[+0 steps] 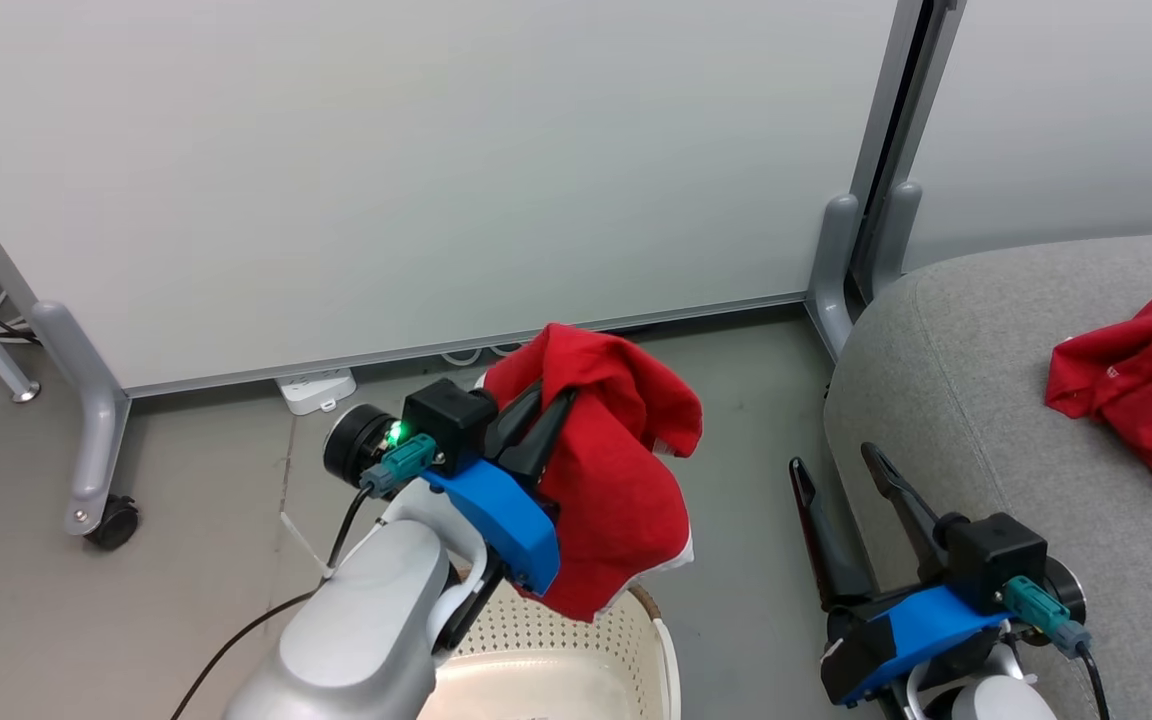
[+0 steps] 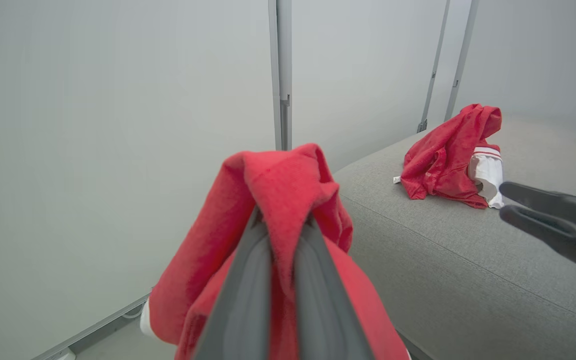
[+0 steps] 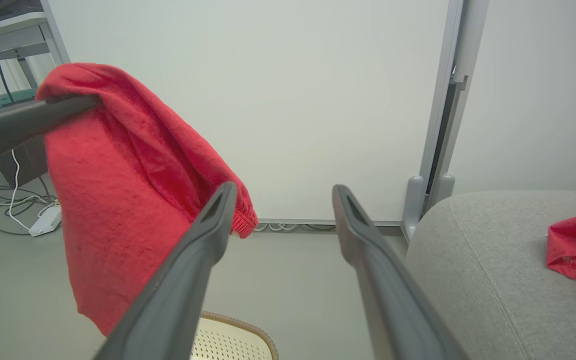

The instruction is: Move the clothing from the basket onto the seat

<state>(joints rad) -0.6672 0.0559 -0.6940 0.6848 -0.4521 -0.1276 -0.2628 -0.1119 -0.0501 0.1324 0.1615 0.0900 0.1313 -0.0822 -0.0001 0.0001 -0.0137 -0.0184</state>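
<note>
You've got a grey floor [image 1: 186, 560] carrying the cream basket [image 1: 581, 640] at the bottom edge. A white power strip [image 1: 314, 390] lies near the partition foot [image 1: 86, 440] (black castor [image 1: 114, 522] under it). The grey seat [image 1: 976, 400] stands at right, with crumpled red clothing [image 1: 1136, 385], white bit showing, lying on top.

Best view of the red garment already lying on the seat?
Left wrist view: the whole red garment lies on the seat, white striped trim visible. Head view cuts it off at the right edge; right wrist view catches a red corner.
</note>
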